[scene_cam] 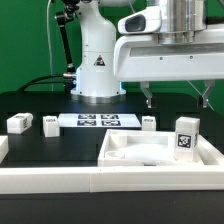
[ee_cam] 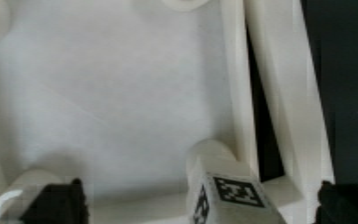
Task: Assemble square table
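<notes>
The white square table top (scene_cam: 135,150) with its raised rim lies at the front of the exterior view's right. It fills the wrist view (ee_cam: 123,100). One white block leg (scene_cam: 184,137) with a tag stands upright at the top's right part. In the wrist view this leg (ee_cam: 229,192) is between my fingers, touching neither. My gripper (scene_cam: 176,100) is open and empty, hovering above the leg and the top. It also shows in the wrist view (ee_cam: 199,205). Three more small legs (scene_cam: 18,123) (scene_cam: 50,124) (scene_cam: 149,122) rest on the black table.
The marker board (scene_cam: 97,121) lies flat behind the top, in front of the robot's base (scene_cam: 97,70). A long white rail (scene_cam: 70,182) edges the black surface at the front. A green wall stands behind.
</notes>
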